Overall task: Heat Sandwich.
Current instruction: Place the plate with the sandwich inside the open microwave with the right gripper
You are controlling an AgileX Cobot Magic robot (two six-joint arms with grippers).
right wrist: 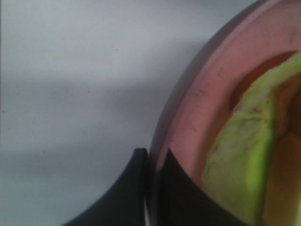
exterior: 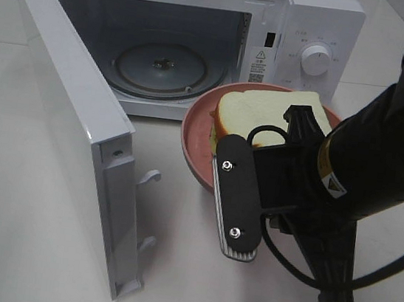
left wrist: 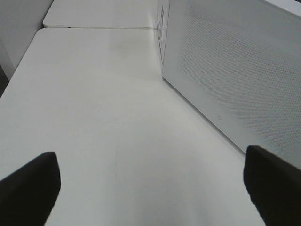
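The sandwich (exterior: 266,115), white bread over a green leafy layer, lies on a round pink plate (exterior: 196,139) in front of the open microwave (exterior: 303,60). My right gripper (exterior: 216,186) is shut on the plate's near rim, and the plate seems held just above the table. In the right wrist view its gripper (right wrist: 153,188) pinches the pink rim (right wrist: 202,103) beside the sandwich's green edge (right wrist: 244,160). My left gripper (left wrist: 150,188) is open and empty over bare table; it does not show in the exterior view.
The microwave door (exterior: 72,119) stands wide open to the left, reaching toward the table's front. The glass turntable (exterior: 161,67) inside is bare. A white meshed panel (left wrist: 235,70) stands close beside my left gripper.
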